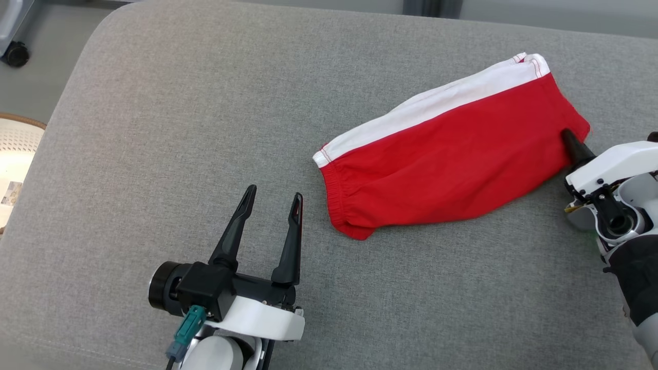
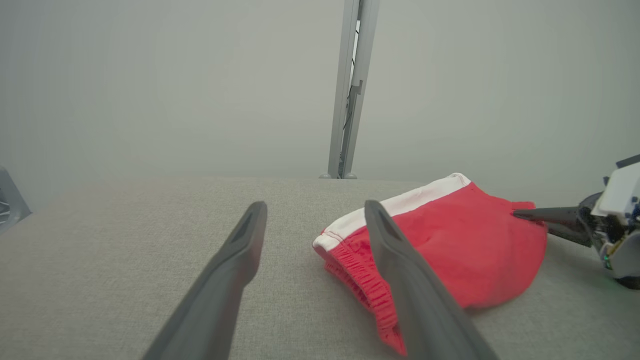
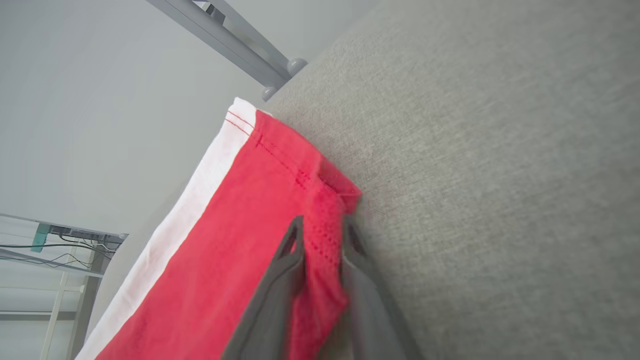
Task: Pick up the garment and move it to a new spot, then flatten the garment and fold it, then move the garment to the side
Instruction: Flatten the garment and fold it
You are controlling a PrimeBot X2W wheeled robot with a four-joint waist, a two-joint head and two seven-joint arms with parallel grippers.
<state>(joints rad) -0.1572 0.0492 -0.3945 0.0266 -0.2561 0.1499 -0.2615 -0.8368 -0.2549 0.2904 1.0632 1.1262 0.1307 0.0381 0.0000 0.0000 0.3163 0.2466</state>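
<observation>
Garment point(image 1: 452, 149) lay on the cushion point(image 1: 205, 103), right of centre; your right gripper point(image 3: 322, 225) pinched its hem, your left gripper point(image 1: 274, 192) hung spread and empty. It looked only loosely doubled over, so probably flattening, folding and the move aside remained.

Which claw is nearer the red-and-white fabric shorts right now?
Right. The right claw grips the red-and-white fabric shorts at a hem corner; the left claw is open beside their waistband end, not touching.
</observation>
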